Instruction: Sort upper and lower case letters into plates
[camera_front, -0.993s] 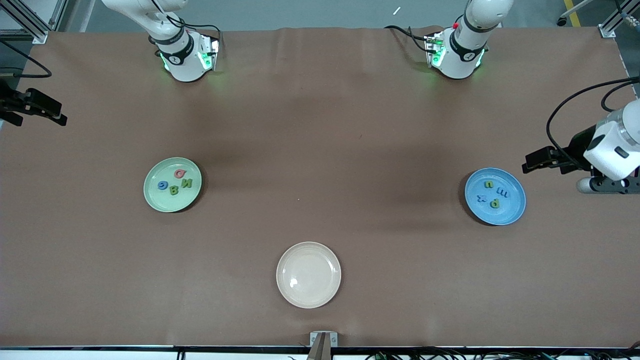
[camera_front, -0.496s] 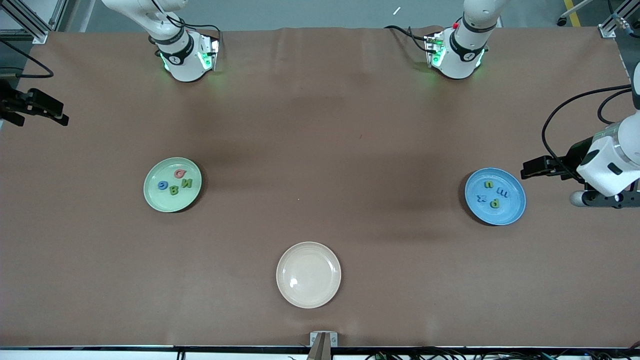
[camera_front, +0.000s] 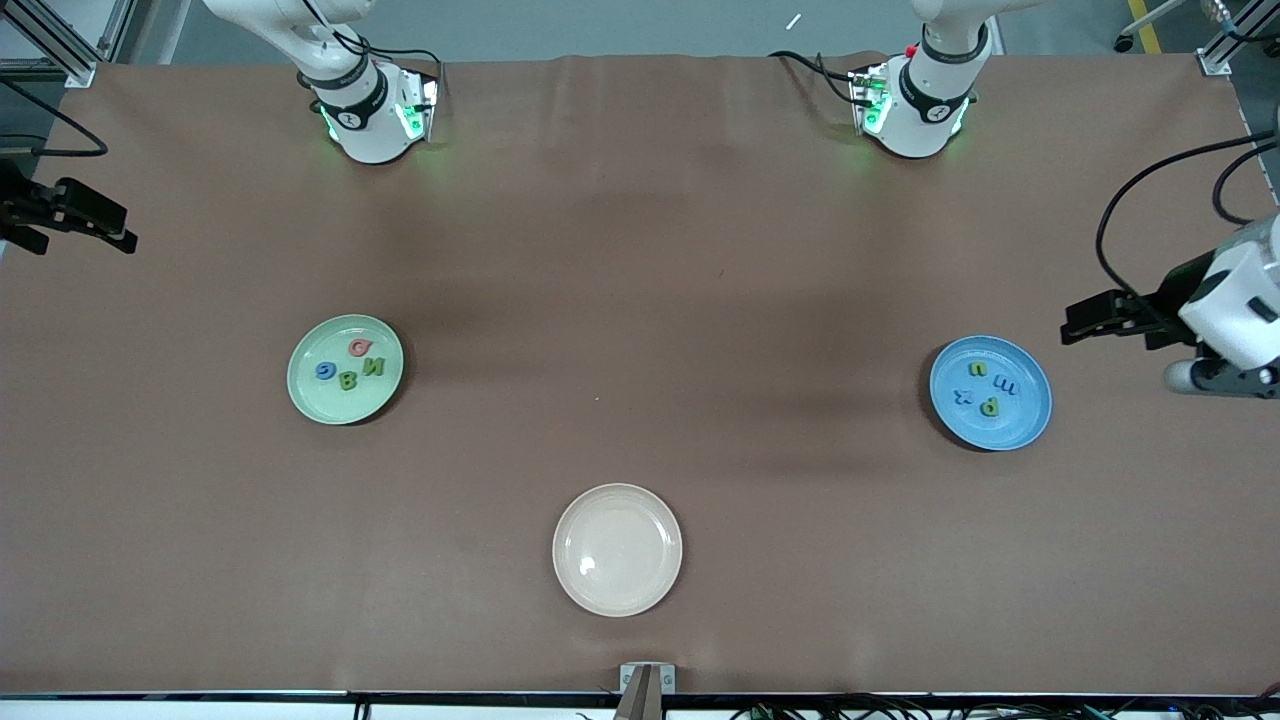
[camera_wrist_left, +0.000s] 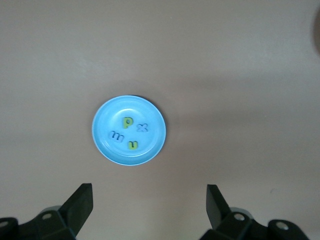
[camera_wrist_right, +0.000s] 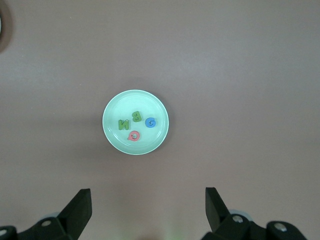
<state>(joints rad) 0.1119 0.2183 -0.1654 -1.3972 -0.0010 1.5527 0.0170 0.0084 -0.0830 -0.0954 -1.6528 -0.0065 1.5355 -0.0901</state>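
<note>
The pale green plate (camera_front: 318, 398) holds the capitals: pink Q (camera_front: 359, 347), blue G (camera_front: 326, 371), green B (camera_front: 348, 380) and green N (camera_front: 373, 366). It also shows in the right wrist view (camera_wrist_right: 150, 142). The bright blue plate (camera_front: 1030, 412) holds the small letters: green u (camera_front: 979, 369), blue m (camera_front: 1005, 386), blue x (camera_front: 964, 396) and green p (camera_front: 989, 407). It also shows in the left wrist view (camera_wrist_left: 106, 120). My left gripper (camera_front: 1090, 326) hangs high beside the blue plate, open and empty (camera_wrist_left: 149, 200). My right gripper (camera_front: 95, 222) hangs high at the right arm's end of the table, open and empty (camera_wrist_right: 148, 200).
A cream-white plate (camera_front: 617, 590) lies bare near the table's front edge, nearer to the front camera than both other plates. The brown table cover (camera_front: 640, 300) lies between the plates.
My left gripper has drifted a little away from the blue plate toward the table's end. The right arm, the plates and the letters have not moved.
</note>
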